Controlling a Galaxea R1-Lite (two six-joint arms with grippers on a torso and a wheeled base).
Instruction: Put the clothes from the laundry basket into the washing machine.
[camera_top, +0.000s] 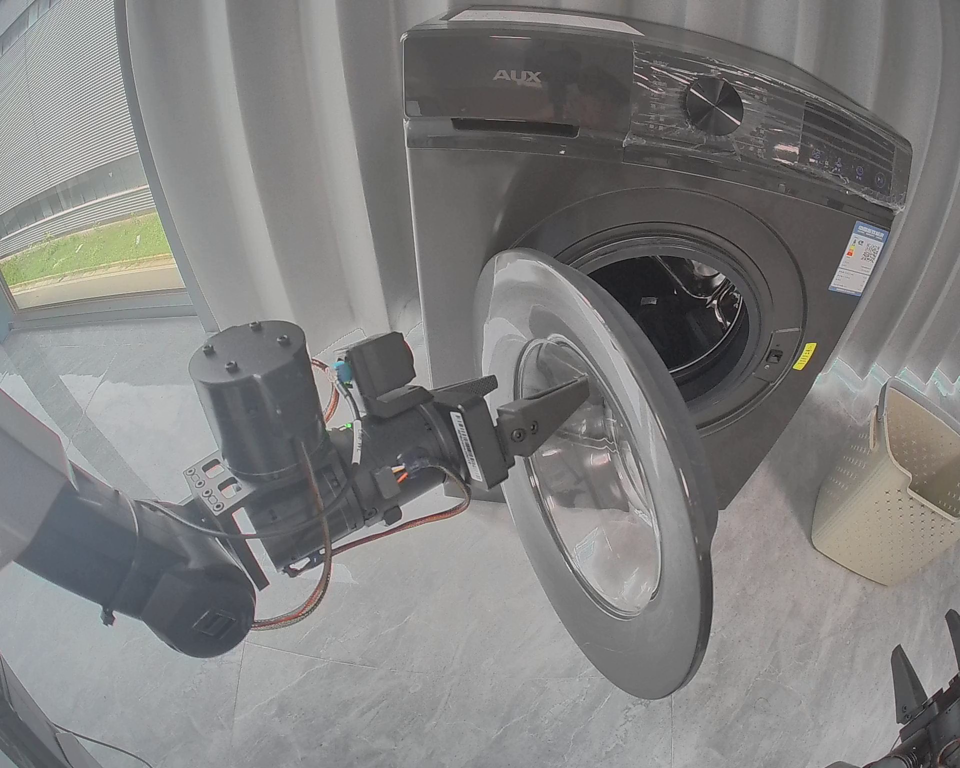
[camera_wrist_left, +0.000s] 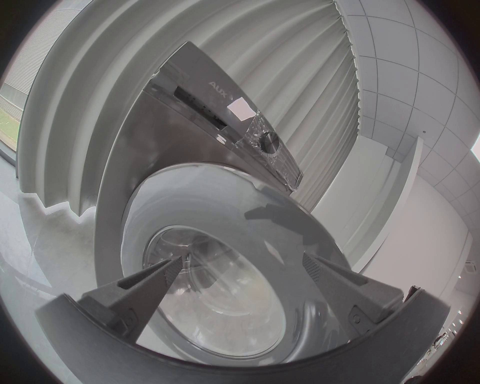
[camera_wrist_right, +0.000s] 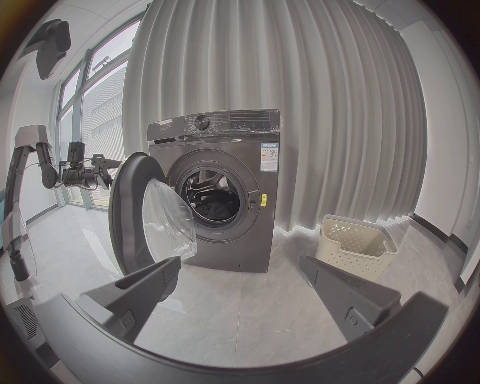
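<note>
- Left pincer (camera_wrist_left: 241, 257) is spread wide with nothing in it, held level against the outer face of the washing machine's door (camera_top: 690, 560), one fingertip over the glass. I cannot tell whether it actually touches.
- Right pincer (camera_wrist_right: 240, 260) is also wide and empty. It hangs low over the floor (camera_top: 400, 650), well back from the machine.
- Dark clothes (camera_wrist_right: 215, 209) lie inside the drum (camera_top: 690, 310), toward its bottom.
- To the right of the washing machine (camera_top: 480, 200), the laundry basket (camera_wrist_right: 350, 260) stands on the floor. From what I can see of its inside, nothing is in it.
- To my eye the loading looks done, so the step in hand would be swinging the door shut.
- To do that well, I would push on the solid grey ring of the door rather than on the glass bulge. Pushing out near the free edge, away from the hinge, makes the door turn easily.
- Following the door's arc with the push should stop the fingertip from sliding off the curved face.
- The clothes need to sit clear of the drum's lip before the door meets it, or cloth could catch in the seal.
- The door stands about half open, its free edge jutting out over the floor toward the robot.
- Bare floor lies between the door and the basket, which gives the right arm room, and the basket is well apart from the door's sweep.
- Behind and to the left, the curtain (camera_top: 300, 150) hangs near the machine's side, so the left arm has less room there.
</note>
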